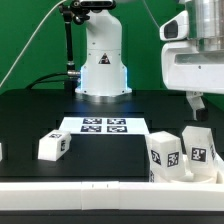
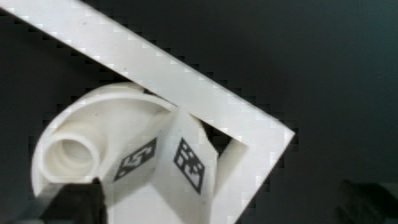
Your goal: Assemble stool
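- Gripper (image 1: 197, 103) hangs over the crowded corner at the exterior view's right. I see nothing in its grasp, and it is wide open.
- Seat (image 2: 86, 125) sits pressed against the rail (image 2: 178, 82), with a tagged leg (image 2: 169, 160) touching it.
- Risk one: coming down here, the gripper could land on the leg or the rail instead of straddling the seat's rim.
- Risk two: this looks like smooth, hard plastic with a curved rim, so an off-centre pinch could let the seat slip out or knock the leg over.
- Risk three: the parts are packed tight, so dragging one would likely shove its neighbour.
- A lone leg (image 1: 53, 146) lies well apart from that cluster, near the marker board (image 1: 103, 125), on the open table (image 1: 30, 115) — the easier pick, I'd judge.
- Materials: every part is white moulded plastic. The seat is round and thick.
- The legs are short and blocky, with black-and-white square tags, and the table is flat and black.
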